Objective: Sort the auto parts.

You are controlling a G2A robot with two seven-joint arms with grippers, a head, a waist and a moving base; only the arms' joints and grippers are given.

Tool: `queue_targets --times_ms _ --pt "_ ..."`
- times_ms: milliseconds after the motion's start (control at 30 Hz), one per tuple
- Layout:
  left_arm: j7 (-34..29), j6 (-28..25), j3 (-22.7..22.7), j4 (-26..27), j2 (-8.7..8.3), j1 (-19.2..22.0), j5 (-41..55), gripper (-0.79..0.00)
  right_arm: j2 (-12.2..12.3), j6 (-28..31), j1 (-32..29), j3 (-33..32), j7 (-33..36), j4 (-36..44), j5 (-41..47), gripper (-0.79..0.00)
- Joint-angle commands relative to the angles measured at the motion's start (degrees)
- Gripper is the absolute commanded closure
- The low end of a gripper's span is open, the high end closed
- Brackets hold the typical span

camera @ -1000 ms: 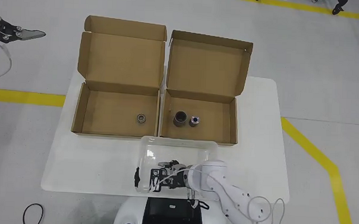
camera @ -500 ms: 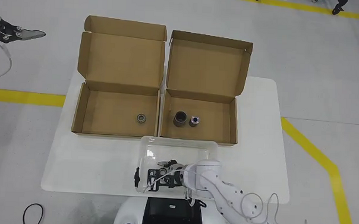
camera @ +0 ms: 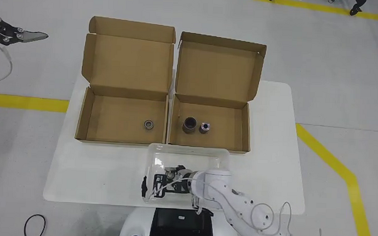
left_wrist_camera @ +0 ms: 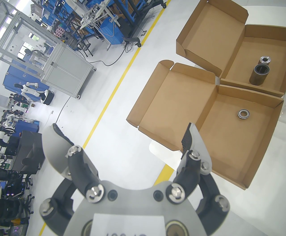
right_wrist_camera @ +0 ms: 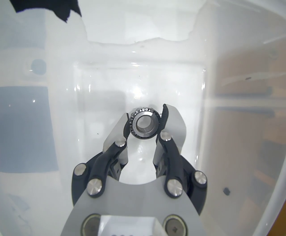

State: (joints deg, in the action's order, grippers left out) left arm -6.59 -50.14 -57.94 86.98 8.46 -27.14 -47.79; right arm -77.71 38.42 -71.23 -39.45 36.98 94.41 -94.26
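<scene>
My right gripper [right_wrist_camera: 145, 114] is down inside the clear plastic bin [right_wrist_camera: 143, 73], shut on a silver tapered roller bearing [right_wrist_camera: 144, 125] with a finger pressed against each side. From above, the right gripper [camera: 167, 180] sits in the left half of the bin [camera: 188, 148]. Off the table at the far left, my left gripper [camera: 26, 34] hangs high over the floor, open [left_wrist_camera: 121, 128] with nothing in it. The left cardboard box [camera: 92, 124] holds one bearing [camera: 149, 123]. A dark sleeve [camera: 189, 124] and a silver bushing [camera: 205, 127] stand in the right box [camera: 239, 129].
Both boxes stand side by side at the white table's [camera: 269, 152] far side, with their lids folded back. Yellow floor tape [camera: 27, 102] runs past the table's left and right. The table's right part is bare.
My right gripper has shifted a little to the left and farther into the bin. The left gripper and the boxes have stayed put.
</scene>
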Motion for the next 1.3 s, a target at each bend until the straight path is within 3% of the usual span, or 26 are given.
queue_targets --times_ms 0,767,1267 --pt "0.0 0.0 0.0 0.0 0.0 0.0 0.0 -0.785 0.17 -0.32 -0.33 -0.52 -0.97 0.51 0.26 0.0" --pt "0.0 0.0 0.0 0.0 0.0 0.0 0.0 -0.785 3.79 2.6 -6.4 -11.93 -27.38 9.75 8.93 0.0" --pt "0.0 0.0 0.0 0.0 0.0 0.0 0.0 -0.785 3.57 0.45 -2.19 -13.41 -34.66 15.38 16.22 0.0"
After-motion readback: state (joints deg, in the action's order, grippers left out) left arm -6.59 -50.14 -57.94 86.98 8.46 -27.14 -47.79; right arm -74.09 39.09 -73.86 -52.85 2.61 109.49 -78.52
